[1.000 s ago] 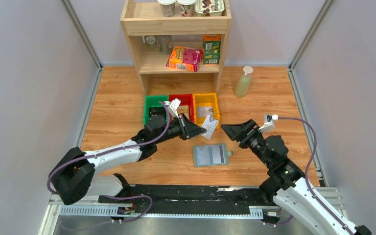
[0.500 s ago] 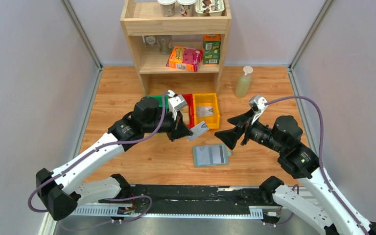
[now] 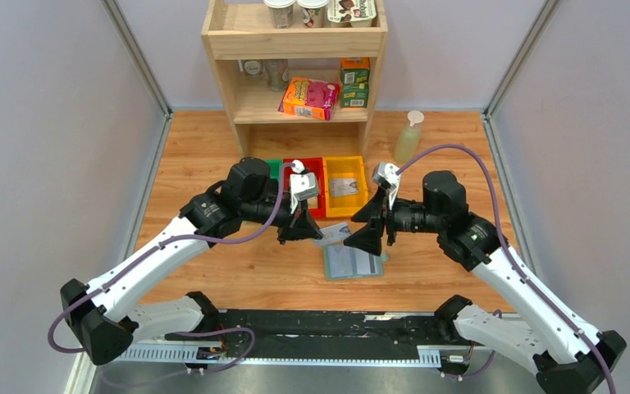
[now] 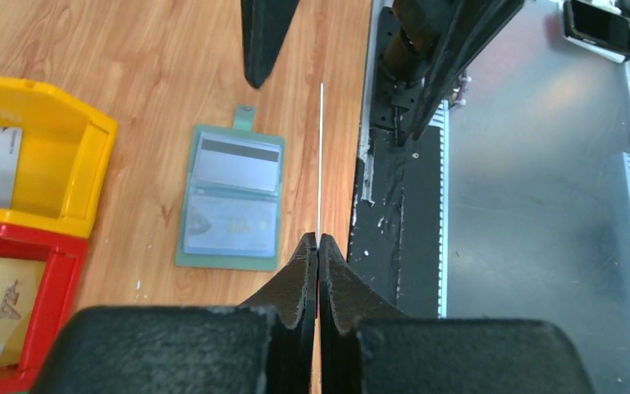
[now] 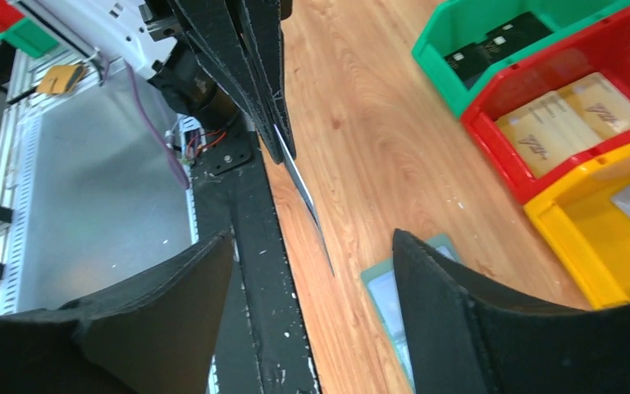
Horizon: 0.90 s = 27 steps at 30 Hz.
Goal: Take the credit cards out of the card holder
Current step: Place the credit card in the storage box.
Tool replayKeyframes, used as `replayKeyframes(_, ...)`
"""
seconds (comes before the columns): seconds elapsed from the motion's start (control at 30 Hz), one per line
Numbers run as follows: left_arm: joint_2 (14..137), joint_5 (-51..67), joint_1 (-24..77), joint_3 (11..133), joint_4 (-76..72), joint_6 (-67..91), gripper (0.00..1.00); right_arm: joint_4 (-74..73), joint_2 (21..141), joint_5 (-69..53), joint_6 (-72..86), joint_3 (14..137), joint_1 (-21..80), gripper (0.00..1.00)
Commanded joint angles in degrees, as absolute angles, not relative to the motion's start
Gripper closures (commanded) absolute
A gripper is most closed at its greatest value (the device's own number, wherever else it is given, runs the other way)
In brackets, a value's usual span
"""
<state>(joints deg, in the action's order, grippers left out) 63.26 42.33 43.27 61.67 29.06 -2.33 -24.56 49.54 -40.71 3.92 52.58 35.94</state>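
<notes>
1. We see the card holder point(image 4: 226, 262) lying open and flat on the tabletop point(image 3: 213, 164), close to the near edge and about midway along it.
2. The left pincer point(image 4: 318, 240) is pressed shut on one credit card point(image 3: 335, 234). It holds the card off the wood, above the holder's far side. From the left wrist the card shows only as a thin edge.
3. The right pincer point(image 5: 310, 240) stands wide. The held card's free end reaches into the gap between its two fingers, and neither finger touches the card.
4. Two more cards sit in the holder's slots: the striped card point(image 4: 237, 161), which has a dark stripe, and a paler card point(image 4: 231, 226).
5. Three bins stand in a row beyond the holder, at the foot of the wooden shelf unit point(image 3: 295, 43): the green bin point(image 5: 439, 78), the red bin point(image 5: 496, 152) and the yellow bin point(image 5: 566, 254).
   - The green bin holds two black pieces.
   - The red bin holds tan cards.
   - The yellow bin holds a pale card.
6. From above, the left arm covers most of the green bin, and the right pincer overlaps the holder's far right corner.
7. On the shelf unit we count two cups point(image 3: 312, 10) and a multipack of pots on top, one orange-and-pink box point(image 3: 310, 97) and two stacked green cartons point(image 3: 354, 82).
8. One bottle point(image 3: 408, 139) stands just right of the shelf unit, toward the far edge.
</notes>
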Motion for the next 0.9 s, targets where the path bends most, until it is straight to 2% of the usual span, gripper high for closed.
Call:
replayKeyframes(0.0, 64.07, 47.72, 43.33, 64.42, 25.67, -5.01, 1.0, -22.59, 51.76, -46.76, 1.06, 55.63, 36.12, 0.31)
replayKeyframes(0.07, 64.95, 48.77, 43.33, 65.21, 25.58, -5.18, 1.0, -22.59, 52.82, -46.76, 0.79, 55.72, 36.12, 0.38)
replayKeyframes(0.1, 65.39, 49.04, 43.33, 65.65, 25.49, -5.36, 1.0, -22.59, 53.26, -46.93, 0.7, 55.72, 36.12, 0.45)
replayKeyframes(0.2, 65.92, 48.35, 43.33, 65.22, 25.23, -5.89, 1.0, -23.73, 55.1, -47.29, 0.35, 56.34, 36.12, 0.8)
replayKeyframes(0.27, 66.01, 47.64, 43.33, 64.51, 24.87, -6.24, 1.0, -24.61, 55.55, -46.76, 0.35, 56.51, 36.12, 0.96)
replayKeyframes(0.3, 65.74, 46.94, 43.24, 63.99, 24.61, -6.24, 0.99, -24.61, 55.63, -46.41, 0.35, 56.43, 36.12, 1.0)
replayKeyframes(0.33, 65.48, 45.19, 43.16, 63.72, 24.61, -6.24, 0.98, -24.78, 55.72, -45.8, 0.35, 56.43, 36.04, 1.0)
replayKeyframes(0.4, 64.17, 39.77, 42.8, 63.02, 24.35, -5.98, 0.84, -25.4, 56.16, -44.57, 0.35, 56.77, 35.69, 1.0)
replayKeyframes(0.5, 61.88, 30.35, 40.7, 61.88, 24.0, -4.84, 0.5, -28.2, 58.79, -39.57, 0.53, 58.18, 34.46, 1.0)
replayKeyframes(0.53, 60.57, 25.36, 39.91, 61.18, 23.91, -4.31, 0.42, -29.26, 60.02, -37.81, 0.96, 58.97, 33.84, 1.0)
replayKeyframes(0.57, 59.6, 23.57, 38.08, 60.74, 23.12, -3.09, 0.3, -30.31, 61.68, -35.62, 1.4, 60.02, 33.32, 1.0)
replayKeyframes(0.63, 57.14, 17.69, 35.43, 58.89, 21.36, -1.33, 0.2, -32.51, 65.28, -31.75, 2.45, 62.56, 31.82, 1.0)
replayKeyframes(0.7, 54.76, 6.04, 33.84, 57.31, 20.74, -0.71, 0.16, -34.62, 70.72, -28.84, 4.3, 65.9, 29.72, 1.0)
replayKeyframes(0.83, 52.38, -17.6, 32.61, 55.72, 21.62, 1.3, 0.16, -39.27, 81.62, -25.94, 9.57, 74.85, 24.62, 1.0)
replayKeyframes(0.87, 52.21, -19.58, 32.09, 55.46, 21.8, 1.32, 0.16, -40.51, 84.78, -25.49, 10.89, 76.88, 23.57, 1.0)
